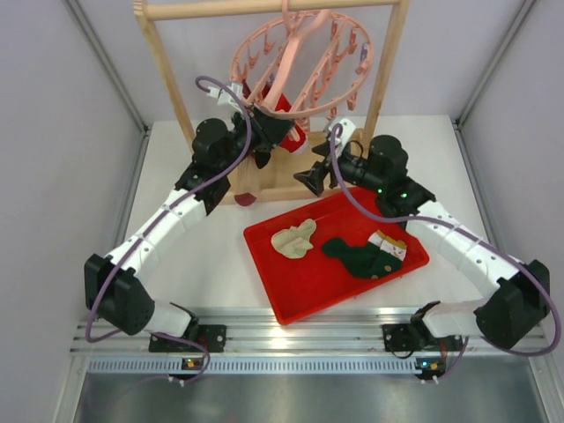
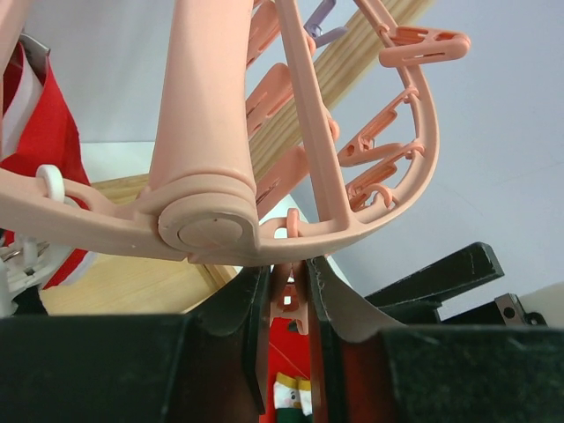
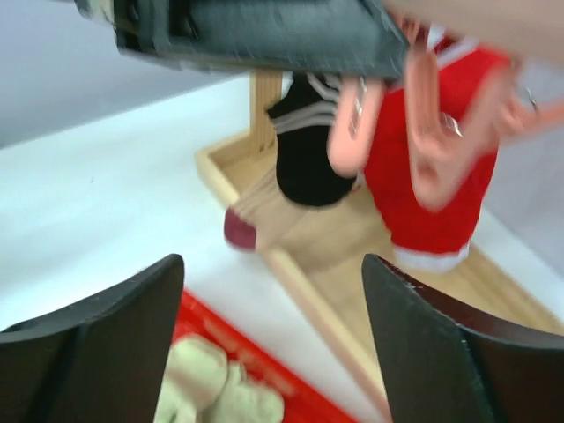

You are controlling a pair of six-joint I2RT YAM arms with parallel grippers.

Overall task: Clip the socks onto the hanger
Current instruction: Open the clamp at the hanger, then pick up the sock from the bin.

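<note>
From above, we see the hanger [image 1: 304, 48] hooked on the top bar of the wooden rack [image 1: 167, 79], so its ring hangs free and the pegs dangle within reach of both arms. The left gripper [image 1: 267, 123] is raised to the ring's near edge, beside a red sock [image 1: 288, 119] already hanging there. The right gripper [image 1: 315, 176] sits lower, between the rack and the red tray [image 1: 308, 286], with nothing in it. The tray keeps the waiting socks together. We count one cream sock [image 1: 295, 238] and one dark green sock [image 1: 357, 257] with a striped cuff [image 1: 389, 247].

From the left wrist, we look up at the hanger's hub and spokes. The fingers [image 2: 247, 308] are clenched on one pink peg [image 2: 286, 300] just under the ring, which we judge is meant to squeeze it open for a sock. One purple peg [image 2: 322, 22] shows among the pink ones.

The right wrist view is blurred. The fingers [image 3: 97, 352] stand wide apart and released, holding nothing. Beyond them two socks are clearly clipped up, a black sock [image 3: 308, 150] with white stripes and the red one. A tan piece with a dark red toe [image 3: 240, 229] hangs below the black one, and we cannot tell whether it is a separate sock. That makes two or three hung and two left in the tray.
</note>
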